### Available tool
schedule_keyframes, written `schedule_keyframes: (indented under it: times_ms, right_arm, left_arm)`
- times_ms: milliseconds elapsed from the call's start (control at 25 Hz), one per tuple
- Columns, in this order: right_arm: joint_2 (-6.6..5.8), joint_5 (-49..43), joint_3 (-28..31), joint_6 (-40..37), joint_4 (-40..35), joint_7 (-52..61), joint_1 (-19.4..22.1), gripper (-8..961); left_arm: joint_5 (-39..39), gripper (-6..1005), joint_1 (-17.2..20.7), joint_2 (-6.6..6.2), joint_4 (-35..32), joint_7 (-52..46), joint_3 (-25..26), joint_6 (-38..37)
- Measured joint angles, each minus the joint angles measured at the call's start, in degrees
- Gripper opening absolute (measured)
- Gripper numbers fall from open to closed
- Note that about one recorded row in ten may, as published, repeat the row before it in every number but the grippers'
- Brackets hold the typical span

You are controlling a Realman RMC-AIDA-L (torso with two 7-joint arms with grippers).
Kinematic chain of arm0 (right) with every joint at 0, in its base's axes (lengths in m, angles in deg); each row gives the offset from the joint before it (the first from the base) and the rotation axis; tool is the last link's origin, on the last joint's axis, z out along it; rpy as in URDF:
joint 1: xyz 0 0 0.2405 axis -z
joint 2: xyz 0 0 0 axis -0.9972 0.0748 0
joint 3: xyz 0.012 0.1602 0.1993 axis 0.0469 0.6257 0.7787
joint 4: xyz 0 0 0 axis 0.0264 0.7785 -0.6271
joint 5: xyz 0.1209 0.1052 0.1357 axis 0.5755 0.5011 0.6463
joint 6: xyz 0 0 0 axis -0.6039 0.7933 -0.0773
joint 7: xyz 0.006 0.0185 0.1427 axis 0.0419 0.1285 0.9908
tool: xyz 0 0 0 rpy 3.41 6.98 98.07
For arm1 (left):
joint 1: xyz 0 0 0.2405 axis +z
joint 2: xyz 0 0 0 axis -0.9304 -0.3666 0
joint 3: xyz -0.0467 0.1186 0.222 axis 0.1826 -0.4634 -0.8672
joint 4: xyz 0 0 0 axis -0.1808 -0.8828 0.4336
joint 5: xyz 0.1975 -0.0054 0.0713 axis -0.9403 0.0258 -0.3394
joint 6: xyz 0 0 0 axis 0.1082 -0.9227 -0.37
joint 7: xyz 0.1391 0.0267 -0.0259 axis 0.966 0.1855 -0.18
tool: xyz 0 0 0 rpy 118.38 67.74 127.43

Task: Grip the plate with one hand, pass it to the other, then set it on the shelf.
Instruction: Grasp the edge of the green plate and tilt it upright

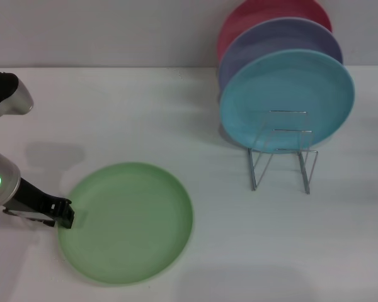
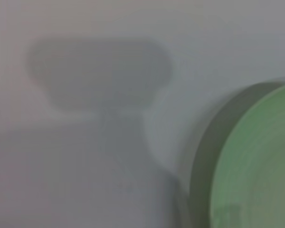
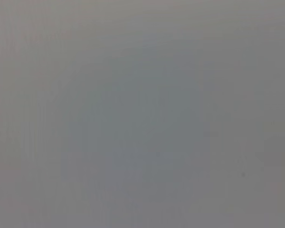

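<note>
The light green plate (image 1: 129,220) lies flat on the white table at the front left. My left gripper (image 1: 64,214) is low at the plate's left rim, its black fingers touching or just at the edge. The plate's rim also shows in the left wrist view (image 2: 256,161). The silver wire shelf (image 1: 283,157) stands at the right. It holds a turquoise plate (image 1: 286,100) upright, with a lavender plate (image 1: 271,41) and a red plate (image 1: 264,16) behind it. The shelf's front slots are free. My right gripper is out of view.
The right wrist view shows only plain grey surface. The table runs back to a light wall behind the shelf. Bare table lies between the green plate and the shelf.
</note>
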Motion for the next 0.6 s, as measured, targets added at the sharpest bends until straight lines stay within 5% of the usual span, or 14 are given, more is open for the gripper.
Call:
schedule_keyframes:
  times_ms: [600]
  right_arm:
    - [0.00,0.00,0.00,-0.21,-0.09,0.30,-0.07,717]
  left_arm:
    - [0.01,259,0.07,0.07,0.14,0.62,-1.23,-0.89]
